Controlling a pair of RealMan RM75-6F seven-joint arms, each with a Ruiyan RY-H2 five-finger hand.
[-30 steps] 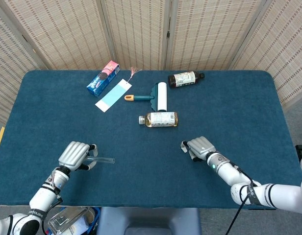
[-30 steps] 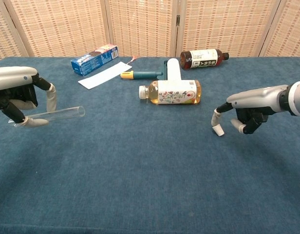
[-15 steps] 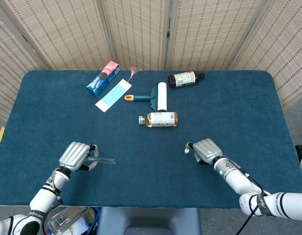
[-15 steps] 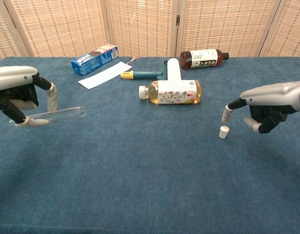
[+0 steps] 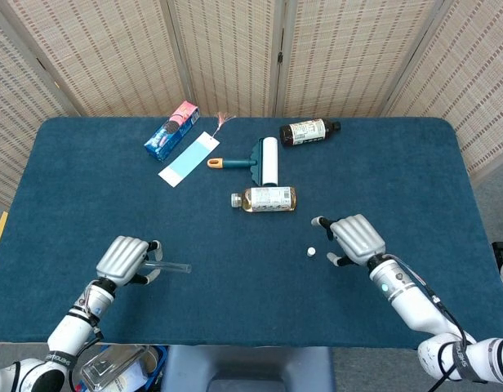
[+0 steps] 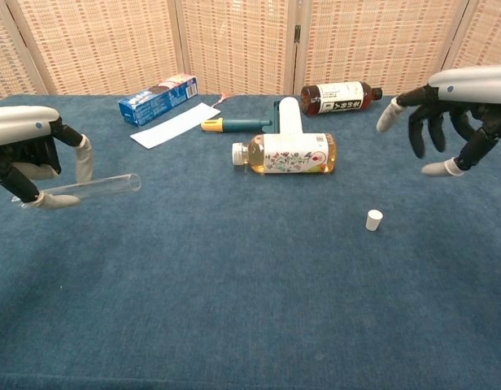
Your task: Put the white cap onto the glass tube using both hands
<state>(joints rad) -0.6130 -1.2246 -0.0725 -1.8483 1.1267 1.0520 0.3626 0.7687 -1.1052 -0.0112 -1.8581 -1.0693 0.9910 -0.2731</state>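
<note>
My left hand grips one end of the clear glass tube, which sticks out level to the right above the cloth. The small white cap stands alone on the blue table, right of centre. My right hand hovers raised above and to the right of the cap, its fingers spread and nothing in them.
A lying bottle of yellow liquid is behind the cap. Farther back are a lint roller, a dark bottle, a blue box and a blue-white card. The table's front edge is well away from both hands.
My right hand has let go of the cap, risen and drawn back to the right with its fingers spreading. The cap now stands free on the cloth. Left hand and tube have barely moved.
</note>
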